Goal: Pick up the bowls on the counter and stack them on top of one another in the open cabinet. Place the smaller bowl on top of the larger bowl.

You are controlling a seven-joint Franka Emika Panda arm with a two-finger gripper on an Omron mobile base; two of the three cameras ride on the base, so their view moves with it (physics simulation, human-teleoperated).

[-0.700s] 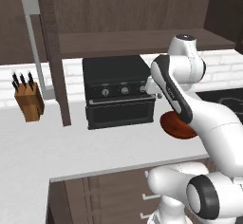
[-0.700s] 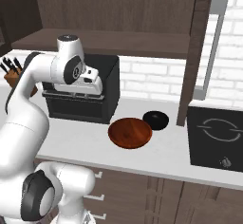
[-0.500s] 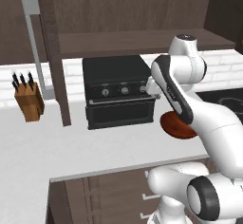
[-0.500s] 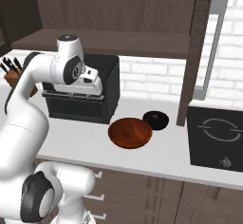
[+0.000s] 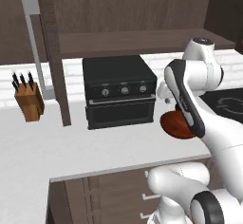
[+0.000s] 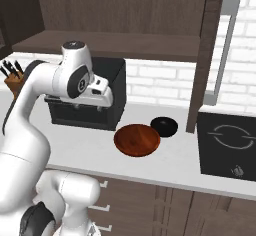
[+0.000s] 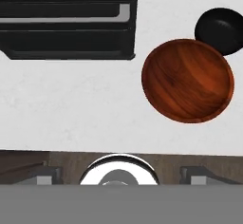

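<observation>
Reddish-brown bowl point(image 7: 188, 80): upright, mouth up, round, on the desk point(image 7: 71, 104) right of the oven point(image 6: 95, 105).
Black bowl point(image 7: 219, 30): touching it, farther from the oven.
End effector point(image 6: 106, 101): in front of the oven; spread cannot be told.

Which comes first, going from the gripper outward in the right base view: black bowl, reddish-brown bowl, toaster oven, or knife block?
Measured from the gripper:
1. Toaster oven, right behind it.
2. Reddish-brown bowl, on the counter just down and to the right.
3. Black bowl, beyond that bowl, nearer the cabinet post.
4. Knife block, far off at the left edge.
</observation>
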